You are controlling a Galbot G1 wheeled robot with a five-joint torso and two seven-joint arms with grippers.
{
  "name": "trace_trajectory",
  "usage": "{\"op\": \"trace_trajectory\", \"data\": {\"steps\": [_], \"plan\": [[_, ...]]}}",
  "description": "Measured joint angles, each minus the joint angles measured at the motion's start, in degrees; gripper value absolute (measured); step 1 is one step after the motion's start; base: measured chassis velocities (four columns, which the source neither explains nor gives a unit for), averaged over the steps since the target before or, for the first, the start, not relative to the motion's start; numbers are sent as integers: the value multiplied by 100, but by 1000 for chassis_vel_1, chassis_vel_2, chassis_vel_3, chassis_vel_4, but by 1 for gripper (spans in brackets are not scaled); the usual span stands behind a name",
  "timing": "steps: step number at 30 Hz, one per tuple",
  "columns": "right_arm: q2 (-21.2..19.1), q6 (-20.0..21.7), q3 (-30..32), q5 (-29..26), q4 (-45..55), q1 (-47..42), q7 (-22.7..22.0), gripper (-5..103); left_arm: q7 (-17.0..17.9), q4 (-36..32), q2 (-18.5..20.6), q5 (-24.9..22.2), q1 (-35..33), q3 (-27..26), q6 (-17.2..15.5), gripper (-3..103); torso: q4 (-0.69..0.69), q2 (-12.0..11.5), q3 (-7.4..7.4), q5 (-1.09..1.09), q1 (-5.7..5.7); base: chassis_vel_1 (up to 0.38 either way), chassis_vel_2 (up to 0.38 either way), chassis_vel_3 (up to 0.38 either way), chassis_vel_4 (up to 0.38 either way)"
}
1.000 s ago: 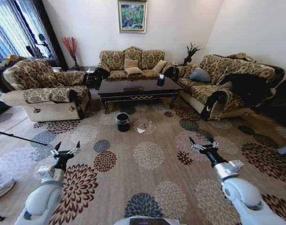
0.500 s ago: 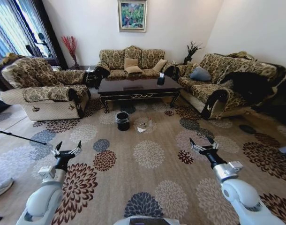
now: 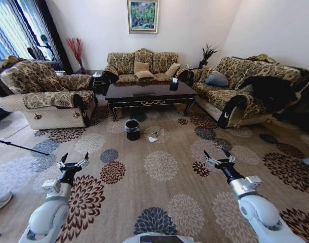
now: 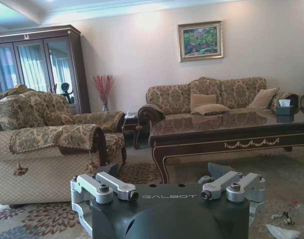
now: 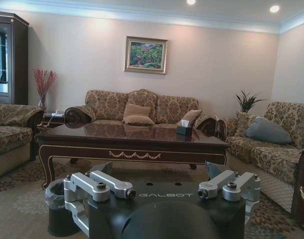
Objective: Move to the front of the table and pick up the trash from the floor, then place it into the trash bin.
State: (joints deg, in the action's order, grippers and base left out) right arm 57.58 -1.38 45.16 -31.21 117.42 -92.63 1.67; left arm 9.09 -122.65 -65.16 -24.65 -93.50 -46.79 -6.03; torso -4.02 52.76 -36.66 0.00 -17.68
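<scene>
Carpet lay nearly the same in the head view as a moment before, so the robot had hardly rolled any closer. The table (image 3: 149,94) was far ahead. The trash bin (image 3: 132,130) stood on the floor in front of it, with the trash (image 3: 153,137) just beside. The left gripper (image 3: 72,164) and right gripper (image 3: 219,159) were held low, fingers wide apart, holding nothing. More driving seemed needed.

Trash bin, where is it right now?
In the head view the trash bin stands on the carpet just in front of the table, with the trash on its right.
</scene>
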Motion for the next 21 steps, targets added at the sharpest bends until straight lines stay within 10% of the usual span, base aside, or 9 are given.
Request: {"op": "trace_trajectory", "data": {"steps": [21], "plan": [[158, -98, -239, 251, -2, -131, 63, 100, 112, -152, -53, -214, -5, -192, -209, 100, -1, -565, 318, -1, 246, 0, 0, 0, 0]]}}
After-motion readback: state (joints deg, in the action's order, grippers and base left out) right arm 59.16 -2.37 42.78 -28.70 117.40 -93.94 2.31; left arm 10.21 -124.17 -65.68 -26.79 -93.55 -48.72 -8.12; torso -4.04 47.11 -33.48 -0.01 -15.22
